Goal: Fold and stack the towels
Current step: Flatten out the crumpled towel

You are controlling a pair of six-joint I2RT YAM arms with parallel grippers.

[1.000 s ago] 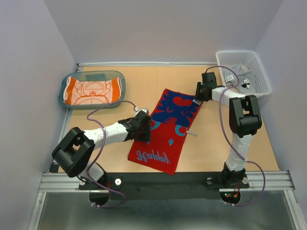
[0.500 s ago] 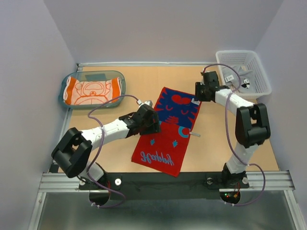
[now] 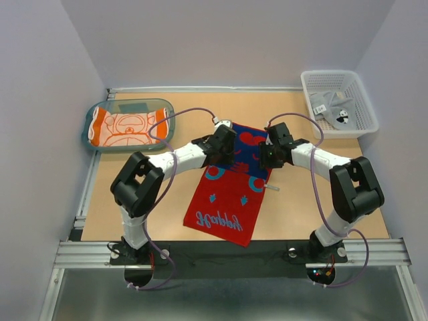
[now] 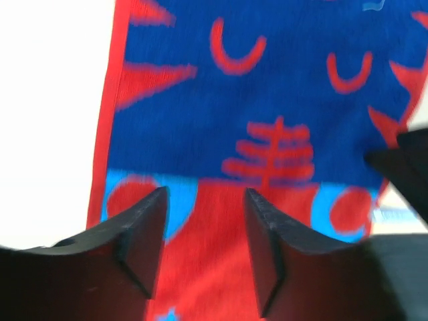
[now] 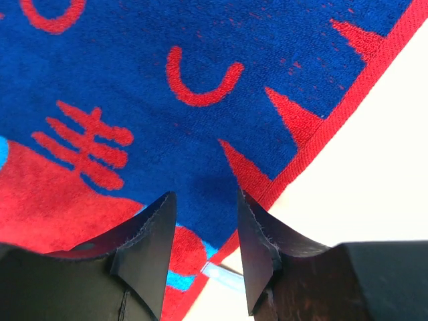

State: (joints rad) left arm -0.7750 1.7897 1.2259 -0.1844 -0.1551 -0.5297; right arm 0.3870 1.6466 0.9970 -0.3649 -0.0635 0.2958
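Note:
The red towel with blue marks (image 3: 231,190) lies spread flat in the middle of the table, its blue half at the far end. It fills the left wrist view (image 4: 267,100) and the right wrist view (image 5: 134,80). My left gripper (image 3: 224,144) hovers open over the towel's far left part, nothing between its fingers (image 4: 144,227). My right gripper (image 3: 271,152) hovers open over the towel's right edge, empty. An orange towel (image 3: 127,127) lies folded in the teal tray (image 3: 167,114). A grey panda towel (image 3: 332,107) lies in the white basket (image 3: 361,100).
The tray stands at the far left, the basket at the far right corner. A small white label (image 3: 269,188) sticks out from the red towel's right edge. Bare wooden table (image 3: 321,207) lies right and left of the towel.
Both grippers have moved in over the blue far half of the red towel, the left one from the towel's left side, the right one from the far right corner. The towel still lies flat.

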